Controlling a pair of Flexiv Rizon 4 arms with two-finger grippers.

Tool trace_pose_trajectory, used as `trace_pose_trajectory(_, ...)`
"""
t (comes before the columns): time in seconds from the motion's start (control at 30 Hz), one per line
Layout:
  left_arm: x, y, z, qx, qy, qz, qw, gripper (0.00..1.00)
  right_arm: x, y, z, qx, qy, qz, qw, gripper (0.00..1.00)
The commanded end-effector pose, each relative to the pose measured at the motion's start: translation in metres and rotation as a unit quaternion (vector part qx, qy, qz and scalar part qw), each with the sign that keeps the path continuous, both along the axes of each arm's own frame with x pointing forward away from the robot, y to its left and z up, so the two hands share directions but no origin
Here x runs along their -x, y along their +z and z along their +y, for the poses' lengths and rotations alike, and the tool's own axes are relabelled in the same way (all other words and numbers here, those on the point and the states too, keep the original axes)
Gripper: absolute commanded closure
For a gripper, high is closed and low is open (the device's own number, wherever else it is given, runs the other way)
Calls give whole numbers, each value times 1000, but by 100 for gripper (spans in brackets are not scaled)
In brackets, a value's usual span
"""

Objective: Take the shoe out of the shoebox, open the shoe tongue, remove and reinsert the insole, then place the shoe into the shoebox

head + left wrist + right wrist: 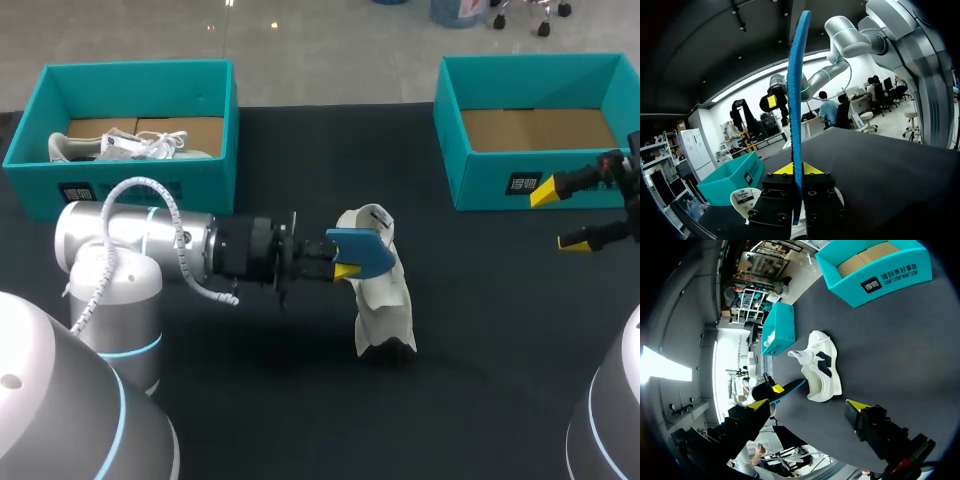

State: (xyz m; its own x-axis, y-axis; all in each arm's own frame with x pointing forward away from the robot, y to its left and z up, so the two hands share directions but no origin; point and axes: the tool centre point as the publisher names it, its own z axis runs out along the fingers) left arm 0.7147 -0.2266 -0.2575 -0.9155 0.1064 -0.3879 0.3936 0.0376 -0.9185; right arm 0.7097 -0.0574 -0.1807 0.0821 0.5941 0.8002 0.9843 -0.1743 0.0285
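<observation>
Two teal shoeboxes stand along the far side of the surface (300, 400). The left shoebox (200, 185), at about 10 o'clock from the middle, is seen to hold a second shoe (120, 145). Nearer than that box, the left gripper (345, 258) is held out toward the middle, its fingers clamped on the blue insole (365, 250), which is carried on edge, out of the shoe. The insole's long axis is laid from 9 to 3 o'clock. Its free end is over the white shoe (385, 300), just at 3 o'clock of the fingers; whether the two touch cannot be told.

The shoe is out of both boxes and lies on the surface near the middle. Its long axis is run roughly from 12 to 6 o'clock, with the raised tongue (372, 218) at the 12 o'clock end. Insole and shoe are thus crossed nearly at right angles. Reinsertion is therefore judged to call for the insole to be turned into line with the shoe's opening before it is pushed in.

The right shoebox (480, 175), at 2 o'clock, is seen to hold nothing but its cardboard floor (540, 128). At 3 o'clock, well apart from the shoe, the right gripper (558, 216) is held with its fingers apart and nothing between them. The left arm is by far the nearer.
</observation>
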Motion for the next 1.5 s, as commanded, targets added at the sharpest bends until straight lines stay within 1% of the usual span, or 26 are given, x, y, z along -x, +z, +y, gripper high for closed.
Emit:
trace_pose_trajectory(0.03,0,2,-3,1,-1,-2,1000,100,1,0,0,1,-1,0,1000,0)
trace_pose_trajectory(0.23,-5,-6,-9,7,-2,5,1000,100,1,0,0,1,-1,0,1000,0)
trace_pose_trajectory(0.37,-8,-14,-11,-1,-1,12,1000,100,1,0,0,1,-1,0,1000,0)
trace_pose_trajectory(0.57,-7,-18,-12,-8,1,16,1000,100,1,0,0,1,-1,0,1000,0)
trace_pose_trajectory(0.7,-5,-17,-11,-13,1,15,1000,100,1,0,0,1,-1,0,1000,0)
trace_pose_trajectory(0.83,0,-4,-14,-1,-1,9,1000,100,1,0,0,1,-1,0,1000,0)
trace_pose_trajectory(0.97,2,0,-18,5,3,3,1000,100,1,0,0,1,-1,0,1000,0)
trace_pose_trajectory(1.1,2,-4,-22,5,11,6,1000,100,1,0,0,1,-1,0,1000,0)
trace_pose_trajectory(1.3,5,-16,-28,-4,18,4,1000,100,1,0,0,1,-1,0,1000,0)
trace_pose_trajectory(1.5,6,-19,-28,-2,32,-3,999,100,1,0,0,1,-1,0,1000,0)
